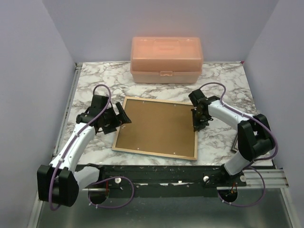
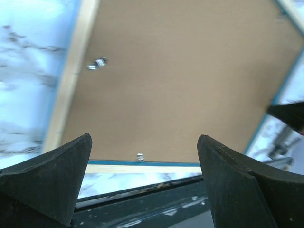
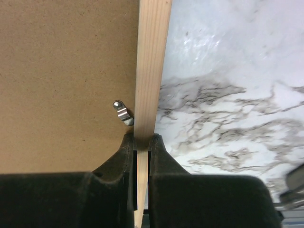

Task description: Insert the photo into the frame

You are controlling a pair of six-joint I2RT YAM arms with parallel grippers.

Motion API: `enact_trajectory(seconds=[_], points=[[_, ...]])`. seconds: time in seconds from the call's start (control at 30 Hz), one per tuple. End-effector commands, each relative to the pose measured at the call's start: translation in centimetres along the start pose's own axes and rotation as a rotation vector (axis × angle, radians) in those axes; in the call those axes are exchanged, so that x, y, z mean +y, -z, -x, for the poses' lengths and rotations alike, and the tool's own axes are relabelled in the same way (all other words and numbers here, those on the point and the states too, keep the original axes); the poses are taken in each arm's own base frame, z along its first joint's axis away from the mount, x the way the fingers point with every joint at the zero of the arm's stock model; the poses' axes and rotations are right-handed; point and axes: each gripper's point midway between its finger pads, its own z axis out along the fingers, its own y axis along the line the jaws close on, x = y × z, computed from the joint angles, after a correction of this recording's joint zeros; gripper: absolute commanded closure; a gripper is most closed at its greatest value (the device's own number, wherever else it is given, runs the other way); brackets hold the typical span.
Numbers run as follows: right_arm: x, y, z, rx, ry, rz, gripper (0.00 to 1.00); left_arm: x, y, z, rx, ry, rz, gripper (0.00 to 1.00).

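One frame (image 3: 152,57) rim pinched by R gripper (image 3: 142,140) (L gripper (image 2: 145,142) agape).

L arm (image 1: 75,142) & R arm (image 1: 227,113) – white shells, blk joint housings | cables (image 1: 211,84) – thin purple loops, base + wrist | fingers (image 2: 47,175) – matte blk wedges, both sides alike

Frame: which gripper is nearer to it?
Right. The right gripper is shut on the frame, pinching its right rim. The left gripper is open by the left edge, gripping nothing; it does not touch the frame.
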Motion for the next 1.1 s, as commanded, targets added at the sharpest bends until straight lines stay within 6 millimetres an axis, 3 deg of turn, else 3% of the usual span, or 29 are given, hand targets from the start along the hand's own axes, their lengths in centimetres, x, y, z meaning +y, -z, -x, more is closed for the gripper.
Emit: enact_trajectory(seconds=[0.0,0.17,0.2,0.3,0.4,0.73,0.93,1.07], points=[[-2.9,0.5,2.6,-0.094,0.123,-0.155,1.0,4.6,-0.4,0.4,0.033,-0.019,0.265,0.04],[-3.8,0.5,3.8,-0.098,0.045,-0.246,0.95,6.7,-1.9,0.2,0.084,0.005,0.376,0.04],[-3.2,0.6,3.8,-0.086,0.041,-0.215,0.84,7.0,-2.4,0.1,0.096,0.008,0.388,0.04],[-1.3,1.3,4.4,-0.13,0.005,-0.101,0.34,7.5,-3.3,-0.2,0.147,0.011,0.413,0.04],[-0.7,1.9,4.7,-0.165,-0.029,-0.05,0.14,7.9,-4.2,-0.6,0.191,0.007,0.42,0.04],[-0.7,-0.1,3.5,-0.039,-0.236,0.278,0.09,7.0,-6.7,-3.3,0.291,0.034,0.282,0.08],[2.5,-0.6,2.4,0.04,-0.194,0.471,0.09,6.9,-6.9,-5.5,0.344,0.042,0.23,0.18],[3.5,-0.2,1.3,0.075,-0.196,0.547,0.09,6.9,-6.2,-6.8,0.362,0.025,0.223,0.25]])
